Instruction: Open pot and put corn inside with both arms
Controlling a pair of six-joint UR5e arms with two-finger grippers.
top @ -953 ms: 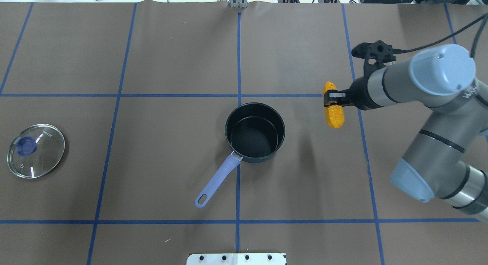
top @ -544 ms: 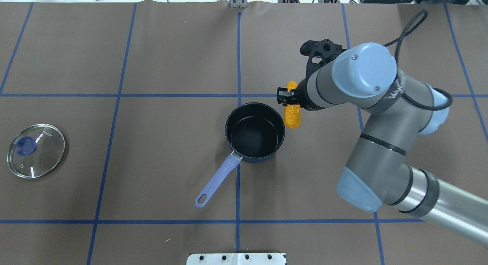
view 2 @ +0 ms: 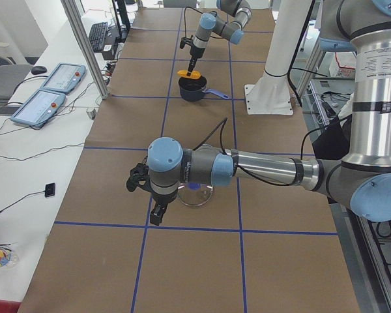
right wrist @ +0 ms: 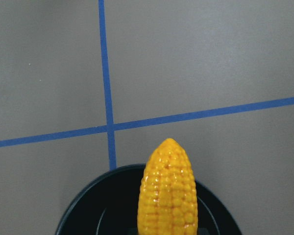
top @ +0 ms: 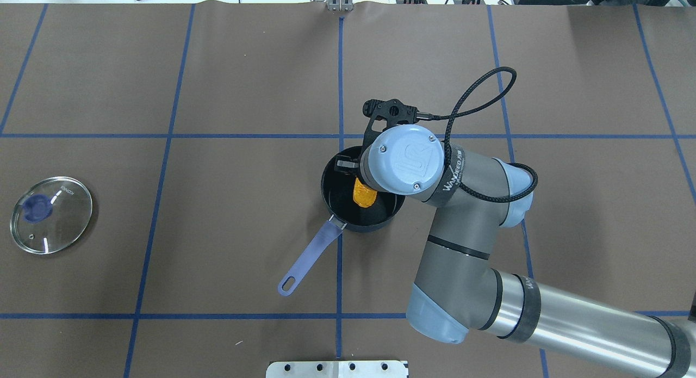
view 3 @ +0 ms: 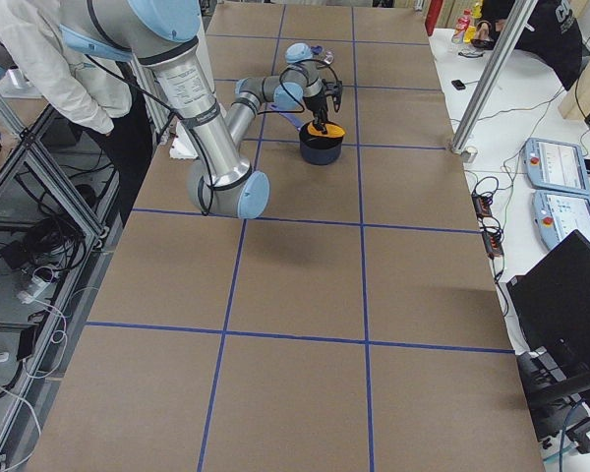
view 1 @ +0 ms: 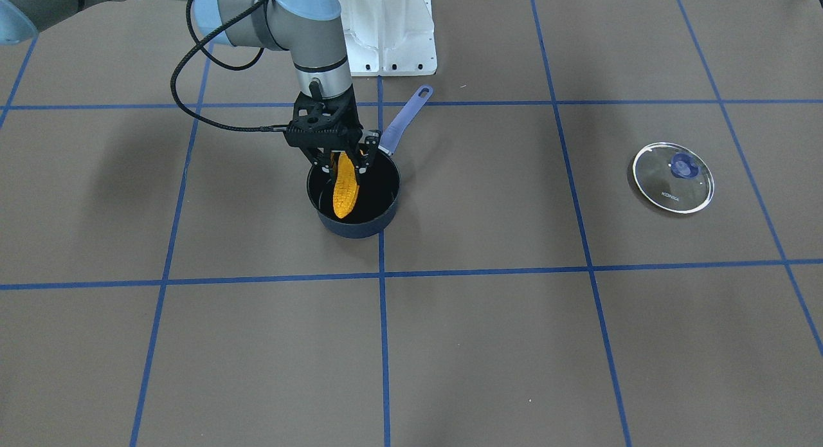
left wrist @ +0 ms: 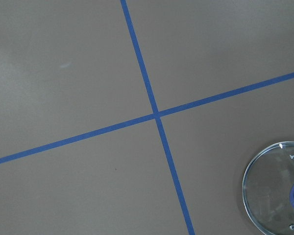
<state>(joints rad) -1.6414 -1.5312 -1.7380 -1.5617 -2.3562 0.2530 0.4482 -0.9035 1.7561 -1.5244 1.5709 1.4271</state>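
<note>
The dark pot (view 1: 355, 229) stands open at the table's middle, its lilac handle (top: 307, 257) pointing toward the robot. My right gripper (view 1: 348, 168) is shut on the orange-yellow corn (view 1: 345, 191) and holds it tilted, tip down, inside the pot's rim (top: 327, 183). In the overhead view the wrist hides most of the gripper; the corn (top: 363, 195) shows under it. The right wrist view shows the corn (right wrist: 169, 191) over the pot (right wrist: 83, 213). My left gripper (view 2: 156, 210) hangs above the glass lid (view 2: 195, 195); I cannot tell if it is open or shut.
The glass lid (top: 50, 215) with a blue knob lies flat far to the pot's left, also in the left wrist view (left wrist: 274, 188). The white base pedestal (view 1: 386, 29) stands on the robot's side of the pot. Blue tape lines cross the brown table (top: 217, 84).
My right arm has swung left with the corn, from right of the pot to over it. The corn now hangs down into the pot. The pot and lid have not moved.
</note>
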